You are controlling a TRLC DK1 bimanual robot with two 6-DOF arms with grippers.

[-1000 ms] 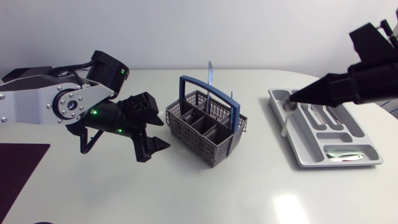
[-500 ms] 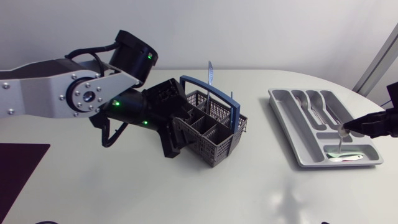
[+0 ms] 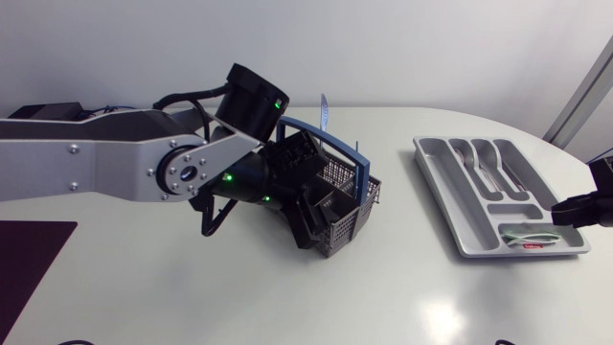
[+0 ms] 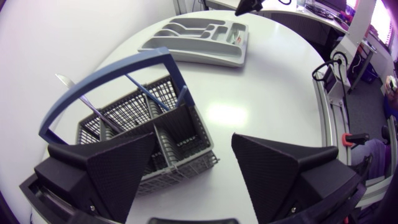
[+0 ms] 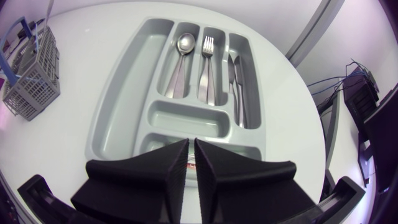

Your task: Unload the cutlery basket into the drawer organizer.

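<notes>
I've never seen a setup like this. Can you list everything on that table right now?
table: one, white.
cutlery basket: one, grey mesh with a blue handle, mid-table.
basket knife: at least one, silver, upright in the basket.
drawer organizer: one, grey, right side.
spoon: one, silver, long compartment.
fork: one, silver, next compartment.
table knives: apparently two, silver, beside the fork.
small spoons: count unclear, end compartment.
mat: one, dark, left edge.
left gripper: black, open, over the basket.
right gripper: black, shut, over the end compartment.
</notes>
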